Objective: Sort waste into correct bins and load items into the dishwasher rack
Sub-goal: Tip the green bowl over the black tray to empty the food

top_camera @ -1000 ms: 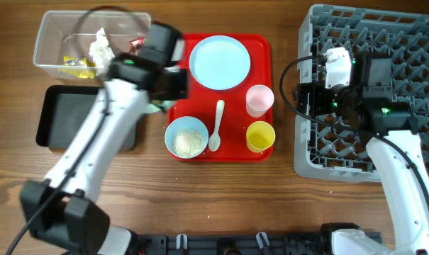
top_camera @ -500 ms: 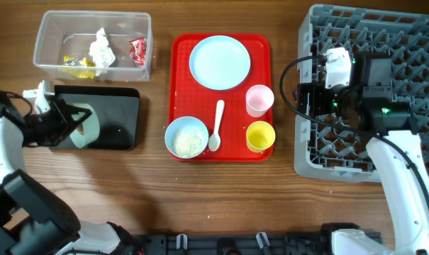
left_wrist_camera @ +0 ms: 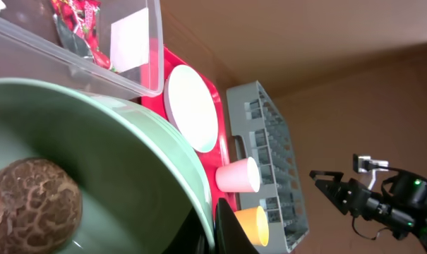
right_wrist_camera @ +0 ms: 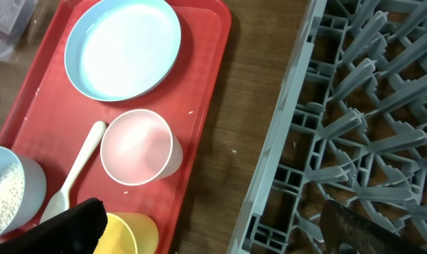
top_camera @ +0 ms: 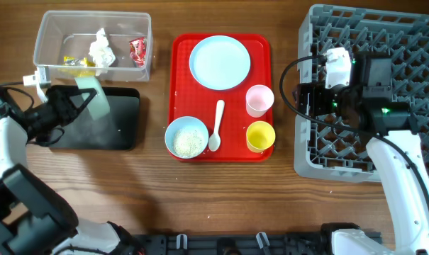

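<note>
- The large square grey plastic dishwasher rack (top_camera: 413, 42) with upright pegs takes up the right side of the wooden table (top_camera: 221, 205). The right gripper (right_wrist_camera: 212, 215) hovers at the rack's left edge, fingers spread wide with nothing between them.
- The flat red serving tray (top_camera: 182, 78) lies mid-table, just left of that gripper.
- The clear plastic rectangular tub (top_camera: 93, 14) at the far left holds a crumpled white tissue (top_camera: 101, 48), a yellow crinkled wrapper (top_camera: 76, 64) and a red crinkled wrapper (top_camera: 137, 49). A white sticker (left_wrist_camera: 128, 32) on the tub's wall and the red wrapper's print are too blurred to read.
- The shallow black rectangular tray (top_camera: 122, 124) lies just in front of the tub.
- The round light-blue plate (top_camera: 220, 62) rests at the red tray's far end.
- A pale blue-green bowl (top_camera: 88, 101) is tilted over the middle of the black tray's far edge, its rim clamped in the left gripper (top_camera: 71, 110).
- A second light-blue bowl (top_camera: 170, 131) sits at the red tray's near left corner, with loose white rice grains (top_camera: 188, 144) inside.
- The pink cup (top_camera: 259, 99) and yellow cup (top_camera: 260, 135) stand along the red tray's right edge (the things nearest the right gripper).
- The white spoon (top_camera: 217, 126) lies between the rice bowl and the cups.
- The small brown food lump (left_wrist_camera: 31, 204) lies inside the held bowl.
</note>
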`<state>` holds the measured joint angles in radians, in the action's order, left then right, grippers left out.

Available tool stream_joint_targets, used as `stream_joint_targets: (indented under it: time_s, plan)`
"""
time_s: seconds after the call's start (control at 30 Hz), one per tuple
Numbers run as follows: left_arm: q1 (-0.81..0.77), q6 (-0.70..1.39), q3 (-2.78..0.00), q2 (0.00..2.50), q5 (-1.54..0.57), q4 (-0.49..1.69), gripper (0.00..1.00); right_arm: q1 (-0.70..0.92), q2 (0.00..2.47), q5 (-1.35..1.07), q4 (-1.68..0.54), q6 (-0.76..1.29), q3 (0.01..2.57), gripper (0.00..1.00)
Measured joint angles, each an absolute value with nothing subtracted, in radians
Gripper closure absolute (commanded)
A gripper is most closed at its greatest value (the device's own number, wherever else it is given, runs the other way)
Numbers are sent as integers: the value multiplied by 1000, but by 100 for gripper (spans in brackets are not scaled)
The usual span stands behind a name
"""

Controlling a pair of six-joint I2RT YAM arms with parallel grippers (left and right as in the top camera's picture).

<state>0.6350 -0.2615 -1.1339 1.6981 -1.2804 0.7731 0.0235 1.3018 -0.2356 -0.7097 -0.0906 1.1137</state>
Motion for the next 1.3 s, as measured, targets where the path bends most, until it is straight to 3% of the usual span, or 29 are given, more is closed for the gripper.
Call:
stream_joint_targets:
  time_s: [0.17, 0.4, 0.83, 1.13, 1.3]
  plan:
    - [635, -283, -1122, 1847, -1353, 743, 96, 23, 1302, -236, -710, -91, 1114, 0]
    - [635, -310, -1120, 1855, -1516, 732, 96, 23, 1302, -236, -710, -91, 1114, 0]
    - [621, -292, -1120, 1855, -1543, 808, 96, 23, 1306, -236, -710, -91, 1114, 0]
    - [588, -284, -1123, 1849, -1448, 769, 96, 23, 1306, -236, -709, -91, 1114, 0]
    - [341, -199, -1314, 1718, -1184, 765, 96, 23, 1306, -236, -704, -91, 1114, 0]
